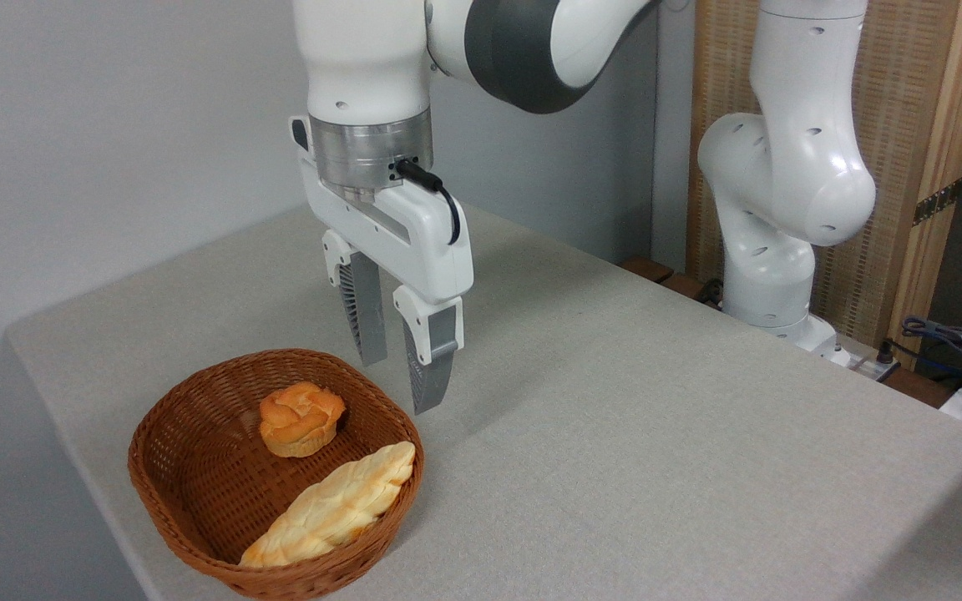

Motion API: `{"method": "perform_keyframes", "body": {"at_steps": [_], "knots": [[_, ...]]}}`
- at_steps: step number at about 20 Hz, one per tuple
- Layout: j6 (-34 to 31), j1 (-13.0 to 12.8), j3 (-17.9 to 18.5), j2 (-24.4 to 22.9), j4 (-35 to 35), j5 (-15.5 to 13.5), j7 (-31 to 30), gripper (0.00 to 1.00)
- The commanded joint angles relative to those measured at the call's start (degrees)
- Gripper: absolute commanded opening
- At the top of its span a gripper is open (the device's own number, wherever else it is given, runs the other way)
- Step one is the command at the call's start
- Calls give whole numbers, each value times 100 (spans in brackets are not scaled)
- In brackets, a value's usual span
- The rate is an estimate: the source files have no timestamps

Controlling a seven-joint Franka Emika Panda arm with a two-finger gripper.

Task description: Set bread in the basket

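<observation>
Grey counter (615,434) carries the basket (165,492) near its front left corner. Inside the basket, the bread (332,505) lies slanted along the right wall, its ends leaning on the rim. A small knotted bun (301,418) sits toward the basket's back. Above the basket's right rear rim hang the jaws (402,384), parted and empty.

Claw (402,386) empty, fingers apart, vert.

A robot lab.
A white arm (782,167) stood bolted beside a bare grey desk (615,434), with loose cables (949,342) and plain walls (113,125).
</observation>
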Motion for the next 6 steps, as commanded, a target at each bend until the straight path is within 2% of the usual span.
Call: {"method": "perform_keyframes", "body": {"at_steps": [1, 6], "knots": [[-179, -61, -23, -61, 251, 164, -145, 100], [-179, -79, -172, -35, 252, 103, -127, 100]]}}
